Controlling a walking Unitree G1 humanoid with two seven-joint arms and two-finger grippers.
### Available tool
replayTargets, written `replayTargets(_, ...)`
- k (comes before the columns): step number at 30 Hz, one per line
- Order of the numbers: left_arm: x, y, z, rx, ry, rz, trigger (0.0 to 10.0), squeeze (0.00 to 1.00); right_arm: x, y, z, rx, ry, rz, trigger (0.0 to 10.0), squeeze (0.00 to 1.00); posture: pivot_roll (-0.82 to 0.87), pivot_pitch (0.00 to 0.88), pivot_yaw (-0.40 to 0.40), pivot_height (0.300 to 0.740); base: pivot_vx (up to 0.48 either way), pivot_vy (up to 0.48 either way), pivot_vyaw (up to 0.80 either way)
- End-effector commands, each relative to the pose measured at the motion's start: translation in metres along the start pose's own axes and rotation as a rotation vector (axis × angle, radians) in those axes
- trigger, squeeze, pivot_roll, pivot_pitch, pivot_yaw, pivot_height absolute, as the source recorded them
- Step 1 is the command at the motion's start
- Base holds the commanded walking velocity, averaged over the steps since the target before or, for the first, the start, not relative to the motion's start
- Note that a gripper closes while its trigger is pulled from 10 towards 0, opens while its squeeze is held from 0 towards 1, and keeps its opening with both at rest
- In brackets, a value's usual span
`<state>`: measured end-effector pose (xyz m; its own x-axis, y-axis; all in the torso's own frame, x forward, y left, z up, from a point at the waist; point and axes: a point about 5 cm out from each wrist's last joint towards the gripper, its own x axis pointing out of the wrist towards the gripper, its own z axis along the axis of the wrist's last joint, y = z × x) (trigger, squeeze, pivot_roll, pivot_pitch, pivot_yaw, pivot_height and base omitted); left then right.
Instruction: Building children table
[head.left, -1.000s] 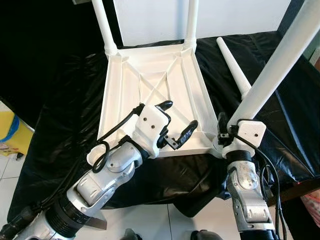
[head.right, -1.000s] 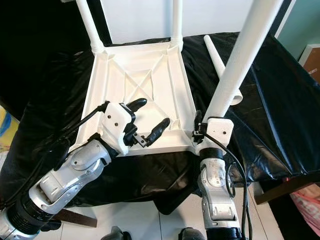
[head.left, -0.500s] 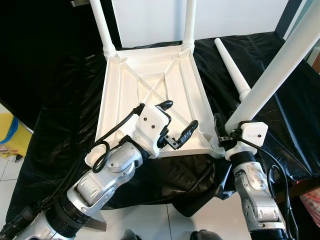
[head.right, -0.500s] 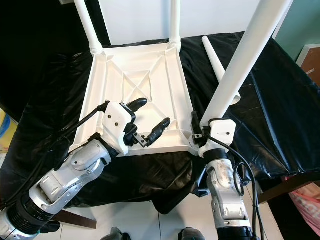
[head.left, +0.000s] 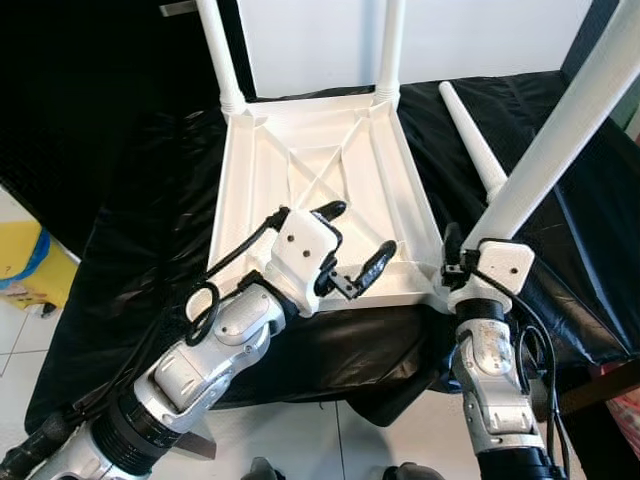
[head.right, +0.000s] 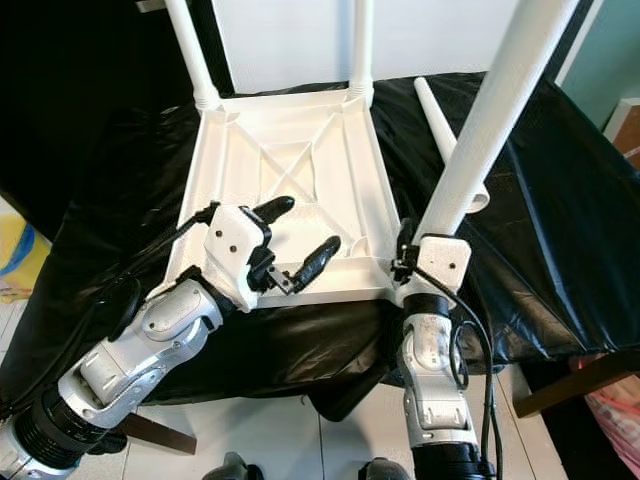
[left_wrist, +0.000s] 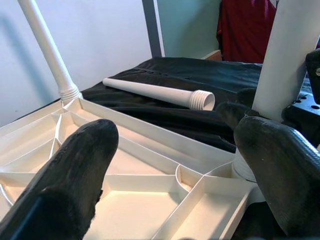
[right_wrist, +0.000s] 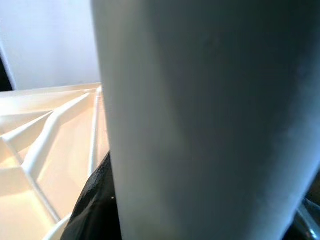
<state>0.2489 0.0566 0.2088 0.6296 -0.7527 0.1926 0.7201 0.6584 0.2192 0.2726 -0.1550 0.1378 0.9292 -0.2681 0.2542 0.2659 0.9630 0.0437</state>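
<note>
Lying upside down on the black-covered worktop (head.left: 130, 200), the white table top (head.left: 310, 180) has two legs standing upright in its far corners; our right gripper (head.left: 452, 262) is clamped round a third leg (head.left: 560, 130) at the near right corner, its long axis rising and leaning to the right. Our left gripper (head.left: 350, 245) hovers spread open over the near edge; a loose leg (head.left: 475, 140) lies on the worktop right of the top, threaded end nearest us.

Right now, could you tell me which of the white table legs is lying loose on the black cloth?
The tapered leg lying flat right of the upturned tabletop; the others stand upright at its corners, one held by the right gripper.
</note>
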Motion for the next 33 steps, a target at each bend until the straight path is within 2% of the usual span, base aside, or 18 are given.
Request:
replayTargets(1, -0.002, -0.018, 0.003, 0.014, -0.013, -0.315, 10.0, 0.00, -0.011, -0.022, -0.034, -0.051, 0.179, -0.121, 10.0, 0.00, -0.03, 0.129, 0.048, 0.740, 0.000, 0.000, 0.00)
replayTargets(4, -0.002, -0.017, 0.003, 0.014, -0.012, -0.316, 10.0, 0.00, -0.010, -0.022, -0.032, -0.056, 0.166, -0.135, 10.0, 0.00, -0.03, 0.130, 0.051, 0.740, 0.000, 0.000, 0.00)
replayTargets(11, -0.003, -0.016, 0.003, 0.018, -0.009, -0.321, 10.0, 0.00, 0.000, -0.026, -0.012, -0.045, 0.095, -0.216, 10.0, 0.00, -0.03, 0.127, 0.054, 0.740, 0.000, 0.000, 0.00)
replayTargets(15, -0.003, -0.016, 0.003, 0.018, -0.009, -0.324, 10.0, 0.00, 0.009, -0.021, 0.020, 0.008, -0.009, -0.246, 10.0, 0.00, -0.04, 0.126, 0.053, 0.740, 0.000, 0.000, 0.00)
replayTargets(26, -0.002, -0.018, 0.003, 0.017, -0.011, -0.330, 10.0, 0.00, 0.012, -0.015, 0.035, 0.035, -0.055, -0.238, 10.0, 0.00, -0.04, 0.120, 0.055, 0.740, 0.000, 0.000, 0.00)
replayTargets(33, -0.002, -0.017, 0.003, 0.017, -0.011, -0.331, 10.0, 0.00, 0.015, -0.009, 0.052, 0.057, -0.099, -0.205, 10.0, 0.00, -0.04, 0.118, 0.058, 0.740, 0.000, 0.000, 0.00)
